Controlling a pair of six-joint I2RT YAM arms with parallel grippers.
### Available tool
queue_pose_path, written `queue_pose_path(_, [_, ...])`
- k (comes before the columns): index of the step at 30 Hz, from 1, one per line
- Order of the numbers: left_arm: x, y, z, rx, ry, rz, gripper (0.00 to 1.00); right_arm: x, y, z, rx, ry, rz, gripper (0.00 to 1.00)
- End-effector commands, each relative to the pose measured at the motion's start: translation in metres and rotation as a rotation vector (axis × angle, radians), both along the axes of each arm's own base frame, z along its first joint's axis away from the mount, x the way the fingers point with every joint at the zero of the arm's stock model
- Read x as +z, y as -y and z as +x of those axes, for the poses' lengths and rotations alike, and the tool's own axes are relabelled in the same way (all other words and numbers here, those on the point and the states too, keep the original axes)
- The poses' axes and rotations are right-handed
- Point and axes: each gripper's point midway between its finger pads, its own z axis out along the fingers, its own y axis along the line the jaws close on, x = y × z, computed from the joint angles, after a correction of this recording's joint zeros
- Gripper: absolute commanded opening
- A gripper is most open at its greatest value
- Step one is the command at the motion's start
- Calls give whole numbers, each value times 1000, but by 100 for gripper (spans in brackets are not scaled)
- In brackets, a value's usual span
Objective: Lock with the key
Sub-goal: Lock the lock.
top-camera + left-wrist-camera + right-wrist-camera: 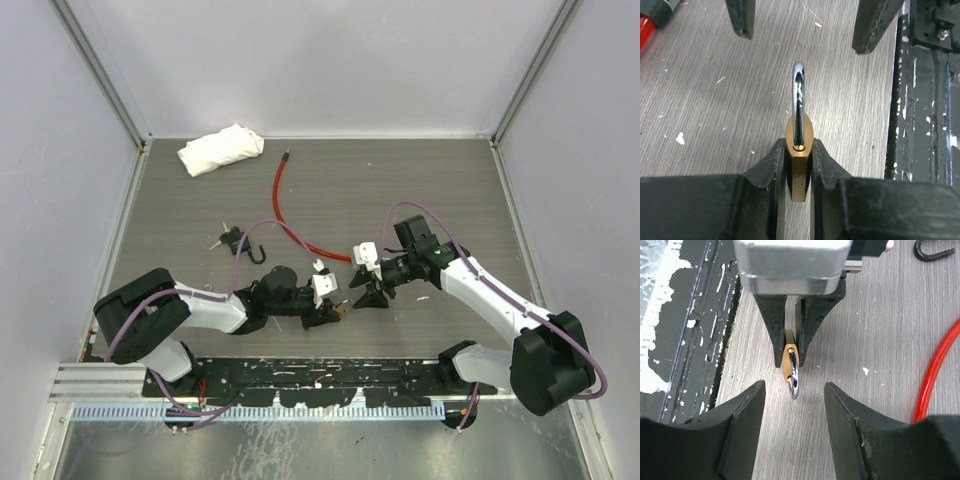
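Observation:
A brass padlock with a silver shackle is pinched by its body between the pads of my left gripper, just above the table near the front edge. My left gripper is shut on it. The shackle points toward my right gripper, which stands open a short way off with nothing between its fingers. From the right wrist, the padlock sticks out from between the left fingers. A small black bunch that looks like keys lies left of centre, away from both grippers.
A red cable curves across the middle of the table, and its edge shows in the right wrist view. A black hook lies beside the bunch. A white cloth sits at the back left. The black base rail runs along the front.

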Motion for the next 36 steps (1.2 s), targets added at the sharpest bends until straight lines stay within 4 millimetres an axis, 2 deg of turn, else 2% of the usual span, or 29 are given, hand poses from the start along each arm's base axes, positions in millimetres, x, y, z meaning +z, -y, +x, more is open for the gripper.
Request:
queue_pose_path(1, [24,10,11,-29,103,-10,0,3,-5,6,-5,-12,-3,53])
queue_pose_path(5, [20,11,10,-46,109,-1,0,-15,-8,5,-1,-43,-47,47])
queue_pose_path(11, [11,10,11,-50,130,6,0,-31,-11,2,26,-74,-83,40])
queue_pose_path(15, [6,9,10,-53,128,6,0,-35,-16,-1,43,-71,-81,28])
queue_pose_path(18, [4,7,8,-55,140,-3,0,-34,-18,-1,48,-70,-73,14])
queue_pose_path(20, [1,3,8,-52,149,-3,0,-33,-19,-1,52,-66,-65,9])
queue_pose_path(29, [-8,-1,6,-47,154,-2,0,-40,-20,-4,65,-87,-83,12])
queue_pose_path(36, [-12,-4,6,-45,158,-2,0,-44,-24,-9,87,-75,-105,7])
